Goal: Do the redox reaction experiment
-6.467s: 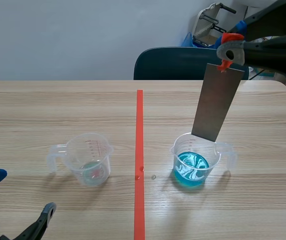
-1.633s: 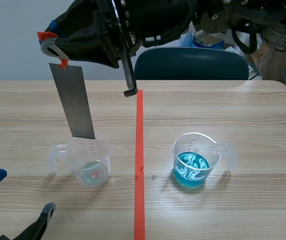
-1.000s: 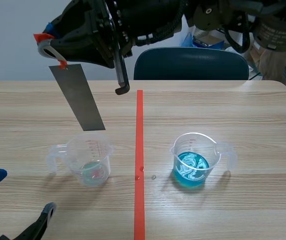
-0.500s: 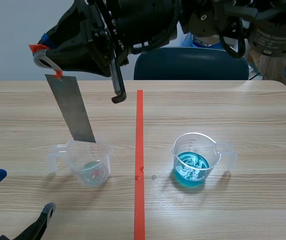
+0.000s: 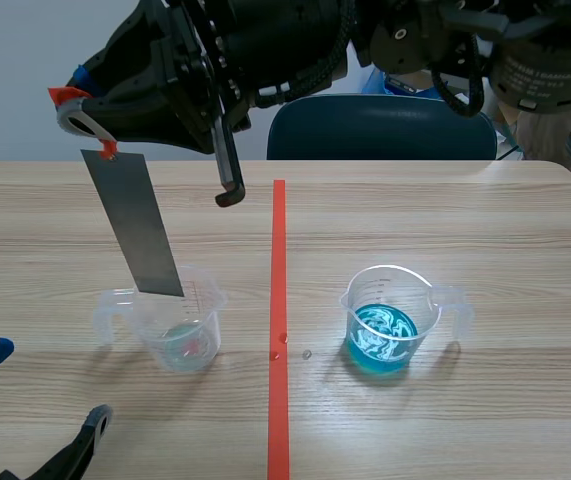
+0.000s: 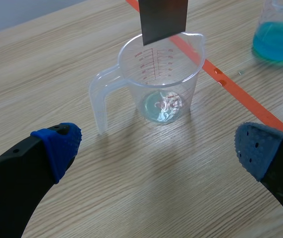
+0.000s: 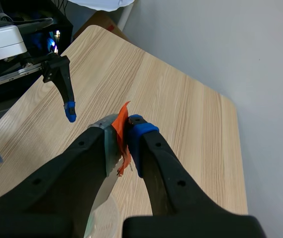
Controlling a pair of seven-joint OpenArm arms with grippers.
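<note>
Upper left, your right gripper (image 5: 80, 108) pinches a flat grey metal strip (image 5: 133, 222), tip at the clear plastic jug (image 5: 180, 320) rim; left gripper (image 6: 156, 146) gapes wide.

pale grey wall (image 5: 25, 60), dark blue chair (image 5: 385, 128), wooden table (image 5: 485, 230)

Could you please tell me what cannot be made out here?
- Scene view: lower end of the metal strip overlaps the rim of the clear measuring cup; inside or above, unclear.
- Its red scale: too small to read.
- Right wrist view: the right gripper hides most of the strip.
- Left wrist view: blue-liquid cup cut off by the edge.
</note>
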